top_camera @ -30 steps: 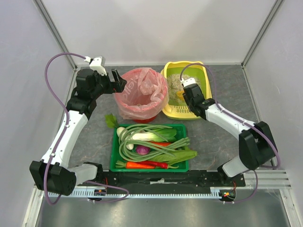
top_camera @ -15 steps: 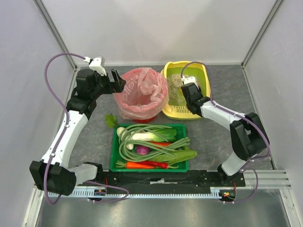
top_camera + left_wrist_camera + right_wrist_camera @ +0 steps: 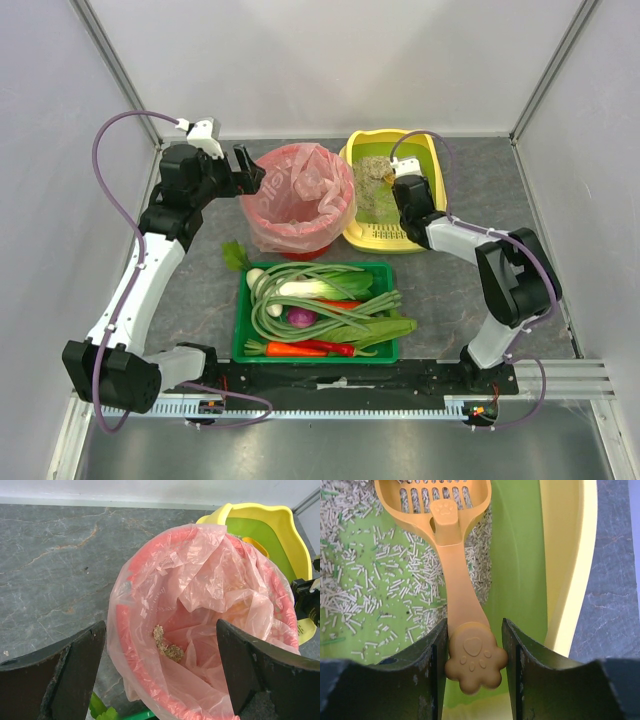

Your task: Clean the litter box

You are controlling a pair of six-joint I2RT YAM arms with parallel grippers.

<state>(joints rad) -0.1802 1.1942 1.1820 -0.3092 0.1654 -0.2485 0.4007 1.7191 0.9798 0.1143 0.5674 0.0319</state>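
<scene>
The litter box (image 3: pixel 375 237) is a yellow tray at the back right, with a green lining (image 3: pixel 520 555) and pale litter pellets (image 3: pixel 375 575) spread thinly over the floor. My right gripper (image 3: pixel 392 190) reaches into it and is shut on the paw-shaped end of an orange slotted scoop (image 3: pixel 455 555). The scoop's head lies on the litter ahead of the right gripper (image 3: pixel 474 630). My left gripper (image 3: pixel 250 172) hangs open at the left rim of the red bin (image 3: pixel 298 200). In the left wrist view the left gripper (image 3: pixel 161 625) holds nothing, and the litter box (image 3: pixel 280 525) shows behind the bin.
The red bin (image 3: pixel 145 680) has a pink bag with a small clump of litter (image 3: pixel 167 647) at the bottom. A green tray (image 3: pixel 380 267) of vegetables stands in front of it, near the arm bases. Grey walls close in the table on three sides.
The right gripper has pushed a little further back into the litter box with the scoop, and its elbow has swung left. The left arm has not moved.
</scene>
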